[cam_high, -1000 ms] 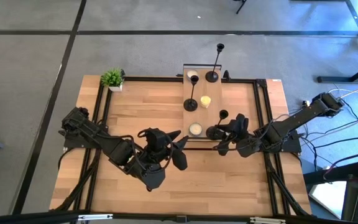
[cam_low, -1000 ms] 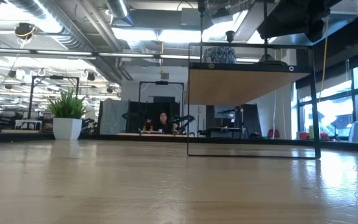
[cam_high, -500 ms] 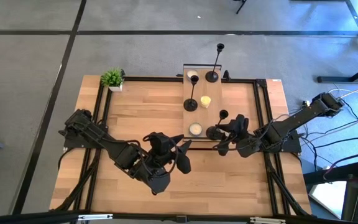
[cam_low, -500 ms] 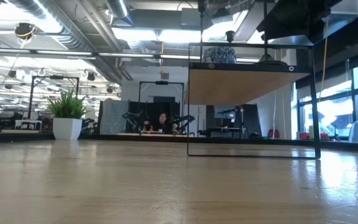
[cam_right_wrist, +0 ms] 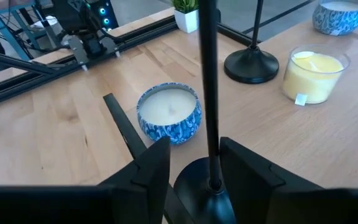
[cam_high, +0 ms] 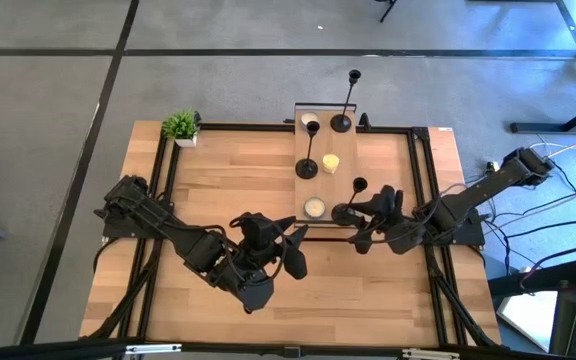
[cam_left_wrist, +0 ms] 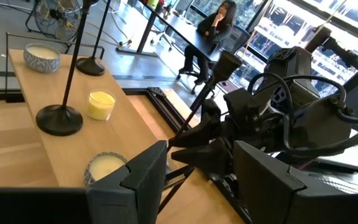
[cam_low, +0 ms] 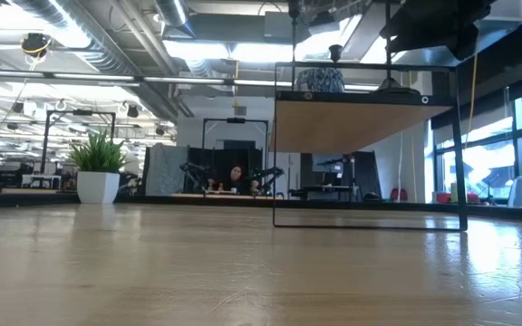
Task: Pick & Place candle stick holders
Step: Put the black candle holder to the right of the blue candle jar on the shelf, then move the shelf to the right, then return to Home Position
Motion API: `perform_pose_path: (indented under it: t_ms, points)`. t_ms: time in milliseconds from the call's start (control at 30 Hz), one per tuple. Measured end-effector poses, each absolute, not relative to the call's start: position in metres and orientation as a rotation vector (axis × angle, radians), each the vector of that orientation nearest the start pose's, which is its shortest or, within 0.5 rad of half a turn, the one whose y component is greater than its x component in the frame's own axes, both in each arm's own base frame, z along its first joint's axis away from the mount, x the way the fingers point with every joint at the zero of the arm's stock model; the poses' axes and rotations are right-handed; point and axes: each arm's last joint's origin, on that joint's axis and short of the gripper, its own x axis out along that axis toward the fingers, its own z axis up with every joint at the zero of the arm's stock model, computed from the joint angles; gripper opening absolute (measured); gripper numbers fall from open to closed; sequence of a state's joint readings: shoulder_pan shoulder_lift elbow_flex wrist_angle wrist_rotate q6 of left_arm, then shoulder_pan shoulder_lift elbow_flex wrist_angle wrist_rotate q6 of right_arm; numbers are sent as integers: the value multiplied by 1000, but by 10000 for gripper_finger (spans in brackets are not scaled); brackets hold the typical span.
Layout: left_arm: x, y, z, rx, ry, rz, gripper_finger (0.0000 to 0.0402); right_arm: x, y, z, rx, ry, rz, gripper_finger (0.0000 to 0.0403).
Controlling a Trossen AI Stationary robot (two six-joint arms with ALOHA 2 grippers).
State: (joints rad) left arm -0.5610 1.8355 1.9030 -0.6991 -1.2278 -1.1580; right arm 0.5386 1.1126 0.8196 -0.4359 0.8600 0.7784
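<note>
We found no readable text, label, brand, number or sign on anything in these views of the table.

Grey floor (cam_high: 58, 90), ceiling ducts (cam_low: 89, 36), bright windows (cam_low: 488, 167).

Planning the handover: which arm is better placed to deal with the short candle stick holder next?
Right. Its pincer already straddles the short holder's stem on the raised board, fingers just apart. The left pincer hangs over bare table, away from all three holders.
</note>
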Motion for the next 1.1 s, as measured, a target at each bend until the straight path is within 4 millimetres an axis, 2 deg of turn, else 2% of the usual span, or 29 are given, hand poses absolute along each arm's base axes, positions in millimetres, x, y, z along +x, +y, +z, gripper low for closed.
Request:
perform_pose_path:
  t_ms: [600,833,1100]
  points:
    - [346,-185,389,-605,-27,771,182,180,87,279,312,435,-448,143]
    - [346,-185,389,-595,-10,760,182,167,93,282,328,538,-266,143]
    - [346,-187,385,-551,117,684,182,150,106,284,408,640,-86,143]
